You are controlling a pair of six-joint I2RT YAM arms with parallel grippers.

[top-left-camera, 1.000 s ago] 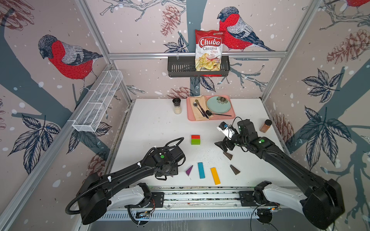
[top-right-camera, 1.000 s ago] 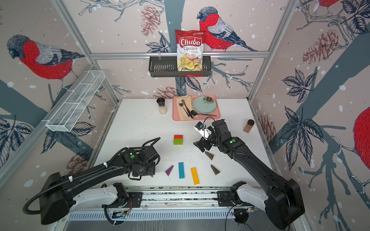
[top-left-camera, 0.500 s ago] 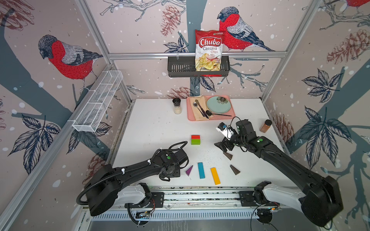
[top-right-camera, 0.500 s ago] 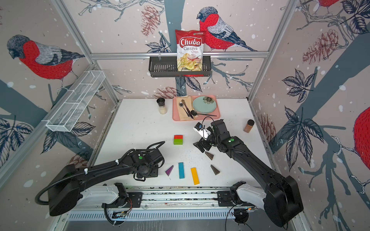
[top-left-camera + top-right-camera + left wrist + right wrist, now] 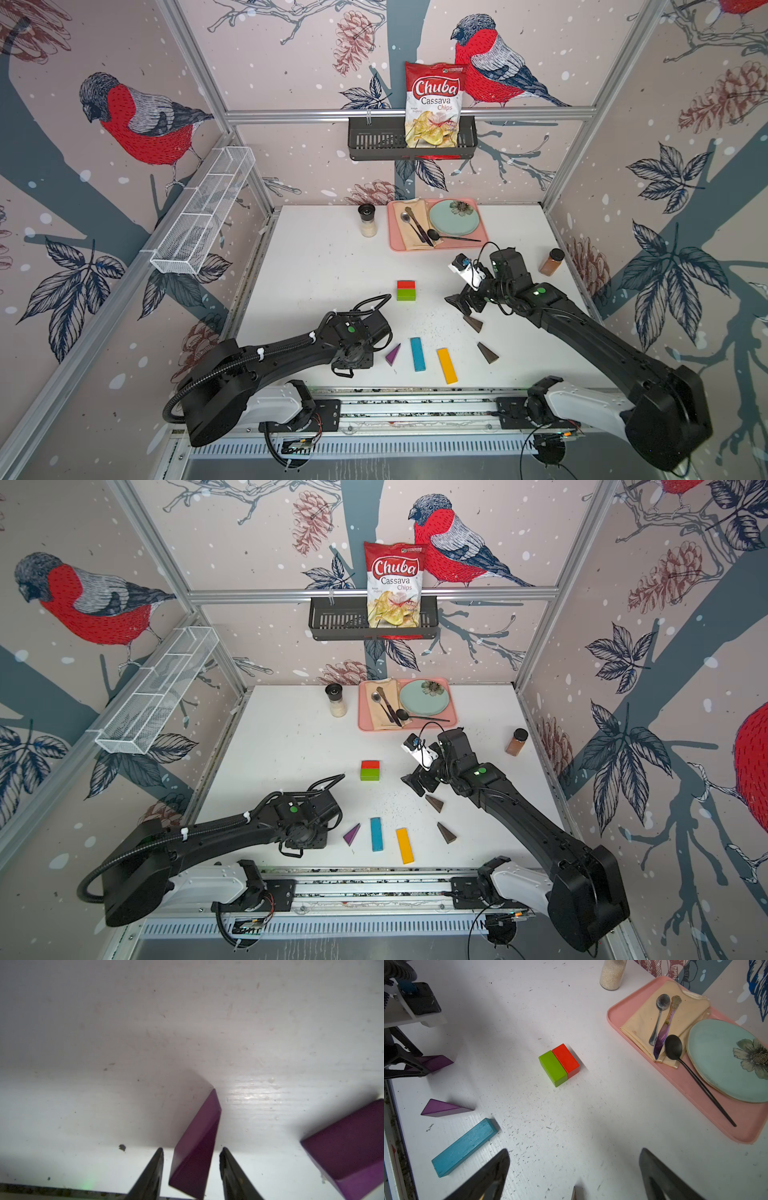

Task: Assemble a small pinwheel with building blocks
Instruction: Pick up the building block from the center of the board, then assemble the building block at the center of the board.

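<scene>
Purple wedge (image 5: 195,1147): on table (image 5: 332,257), straddled by left gripper (image 5: 191,1150); jaws narrow, slim gaps either side, likely set for pickup.
Right gripper (image 5: 575,1152): wide, empty, poised near brown wedge (image 5: 473,323).
Red-green hub (image 5: 406,289): bricks touching, no blades attached yet.

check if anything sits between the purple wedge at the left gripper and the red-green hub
Nothing visible does. The wedge lies between the left gripper's open jaws; only bare table separates it from the hub.

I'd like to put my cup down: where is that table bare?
Bare: the table between the red-and-green blocks, the jar and the pink tray. Crowded: the front strip, with purple wedge, blue bar, yellow bar, two brown wedges.
</scene>
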